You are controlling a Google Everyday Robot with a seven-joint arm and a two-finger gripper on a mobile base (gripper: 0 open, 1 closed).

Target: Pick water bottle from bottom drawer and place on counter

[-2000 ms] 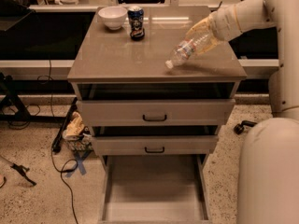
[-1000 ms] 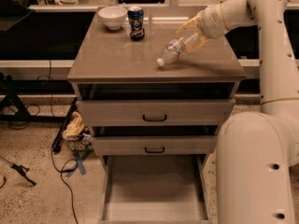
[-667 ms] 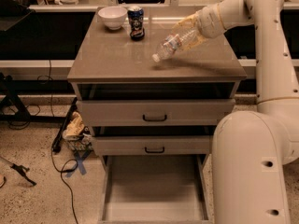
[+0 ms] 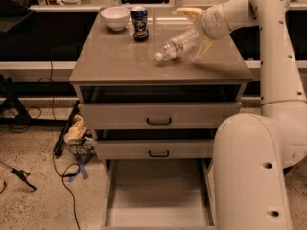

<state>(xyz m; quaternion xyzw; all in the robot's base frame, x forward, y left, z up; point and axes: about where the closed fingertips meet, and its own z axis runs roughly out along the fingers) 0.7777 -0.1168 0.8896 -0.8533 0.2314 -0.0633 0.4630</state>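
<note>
The water bottle point(image 4: 175, 46), lying on the counter point(image 4: 115, 56), is released from the gripper point(image 4: 195, 31), already out of the open bottom drawer point(image 4: 158, 191); set-down and release are seemingly done.

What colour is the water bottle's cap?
White, in the camera view; the gripper has released the water bottle on the counter.
</note>
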